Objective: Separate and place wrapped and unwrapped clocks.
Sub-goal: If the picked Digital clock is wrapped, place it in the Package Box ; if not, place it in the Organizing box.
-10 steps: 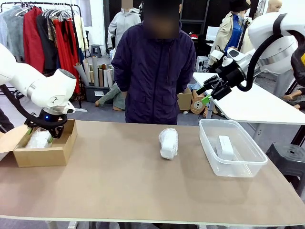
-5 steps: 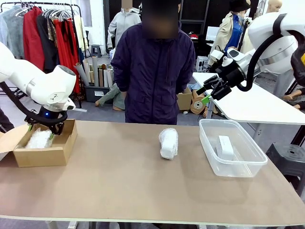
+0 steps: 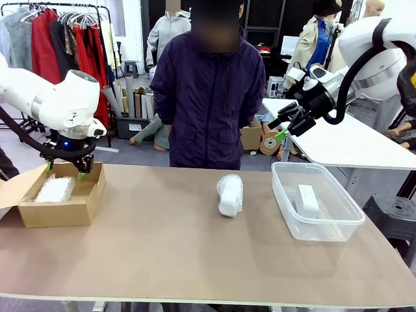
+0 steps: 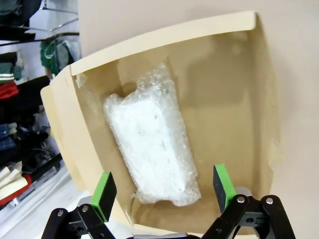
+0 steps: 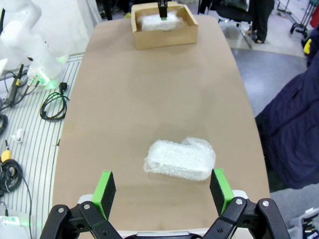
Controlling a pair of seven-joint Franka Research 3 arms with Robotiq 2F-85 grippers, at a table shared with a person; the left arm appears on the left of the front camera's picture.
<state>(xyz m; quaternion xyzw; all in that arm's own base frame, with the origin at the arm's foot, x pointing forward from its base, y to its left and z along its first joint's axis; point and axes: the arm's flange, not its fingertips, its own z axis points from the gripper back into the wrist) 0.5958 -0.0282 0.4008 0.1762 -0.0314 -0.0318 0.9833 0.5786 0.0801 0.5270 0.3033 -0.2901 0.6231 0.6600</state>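
- Change: left claw (image 3: 64, 170) has come up out of the cardboard box (image 3: 55, 211). A second ago it was down among the walls; now it hangs just above the rim. Jaws spread wide, nothing between them.
- First wrapped clock (image 3: 53, 189) lies loose on the box floor, on a slant, crinkly wrap intact. Wrist view looking down shows it free of both green pads.
- Reading: one wrapped clock looks placed and let go. Left arm seems to be clearing off.
- Second wrapped clock (image 3: 229, 194) lies on the desk (image 3: 162, 260) near the middle, toward the far side. Same spot as a second ago.
- Bare clock (image 3: 307, 200) is inside the clear tub (image 3: 318, 227) on the right.
- Right claw (image 3: 275, 131) has not moved: high over the far right, jaws fully apart, empty. Its wrist camera looks down on the second wrapped clock.
- Judgement: sorting is about two thirds done. What remains is moving the middle bundle to the box.

Edges and room:
- Box sits at the desk's left edge, one flap folded outward past it. There is free floor beside the first bundle, though a second one would fit snugly.
- Tub stands near the right edge.
- Middle bundle is well apart from both containers, with bare desk on every side. Approach from above or from either side looks unobstructed.
- Person (image 3: 208, 97) stands close behind the far edge, directly beyond the bundle. A reach from there should stay low and short.
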